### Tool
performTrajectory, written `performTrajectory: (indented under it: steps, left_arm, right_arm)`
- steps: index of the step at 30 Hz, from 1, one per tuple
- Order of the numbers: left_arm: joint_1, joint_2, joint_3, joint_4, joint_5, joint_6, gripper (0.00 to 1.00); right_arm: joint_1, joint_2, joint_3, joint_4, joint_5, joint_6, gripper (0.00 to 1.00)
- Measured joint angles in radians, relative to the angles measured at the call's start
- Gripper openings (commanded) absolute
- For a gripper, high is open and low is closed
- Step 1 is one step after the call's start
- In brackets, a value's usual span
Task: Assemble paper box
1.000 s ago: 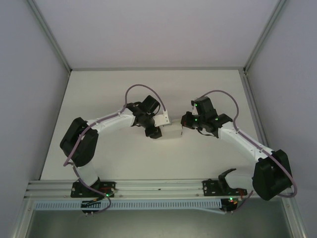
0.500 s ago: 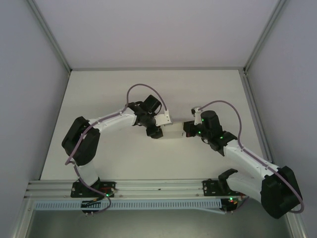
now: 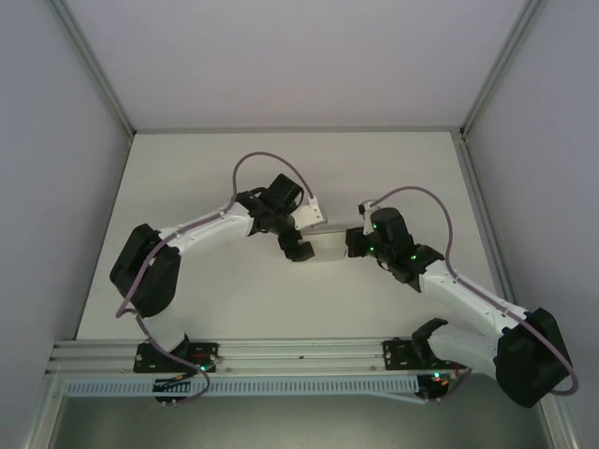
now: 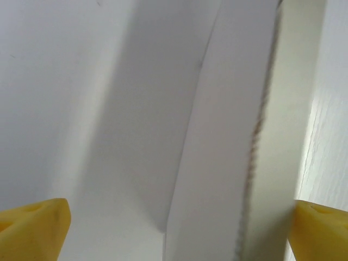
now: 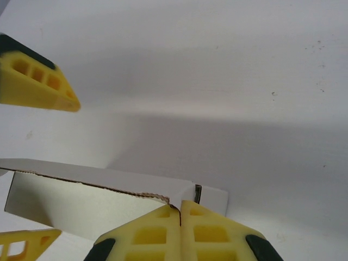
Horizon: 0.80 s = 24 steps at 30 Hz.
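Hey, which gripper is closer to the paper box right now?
Right, barely. The right gripper is closed on the paper box edge at its right end; the left gripper straddles the left end, open.

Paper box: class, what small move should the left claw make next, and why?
Probably move the left claw away from the paper box. Its fingers sit wide apart with a panel between them, while the right claw appears to pinch the box's other end, steadying it.
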Motion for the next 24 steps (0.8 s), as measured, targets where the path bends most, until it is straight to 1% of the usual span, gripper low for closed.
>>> performTrajectory:
  steps: [6,10,12,13,18,19,22,23,24]
  left_arm:
    - [-0.001,-0.113,-0.061,0.06,-0.007,-0.055,1.0]
    - [0.002,-0.155,-0.09,0.063,-0.079,-0.148,0.99]
    - [0.011,-0.177,-0.097,0.06,-0.113,-0.222,0.84]
    - [0.021,-0.19,-0.1,0.059,-0.127,-0.284,0.79]
    - [0.069,-0.249,-0.145,0.065,-0.137,-0.409,0.63]
    - [0.07,-0.257,-0.158,0.064,-0.132,-0.423,0.61]
    - [0.067,-0.274,-0.198,0.069,-0.1,-0.456,0.58]
    - [0.067,-0.278,-0.207,0.07,-0.092,-0.463,0.55]
    - [0.067,-0.279,-0.212,0.069,-0.083,-0.475,0.5]
  right_arm:
    - [0.037,0.051,0.037,-0.002,0.06,0.015,0.0]
    - [0.043,0.068,0.054,-0.011,0.08,0.018,0.0]
    - [0.046,0.07,0.059,-0.021,0.085,0.018,0.0]
    - [0.046,0.07,0.062,-0.027,0.085,0.017,0.0]
    - [0.049,0.07,0.068,-0.043,0.089,0.017,0.0]
    - [0.049,0.07,0.069,-0.045,0.089,0.017,0.0]
    - [0.049,0.07,0.077,-0.06,0.089,0.017,0.0]
    - [0.049,0.07,0.08,-0.065,0.089,0.017,0.0]
    - [0.049,0.07,0.082,-0.071,0.09,0.017,0.0]
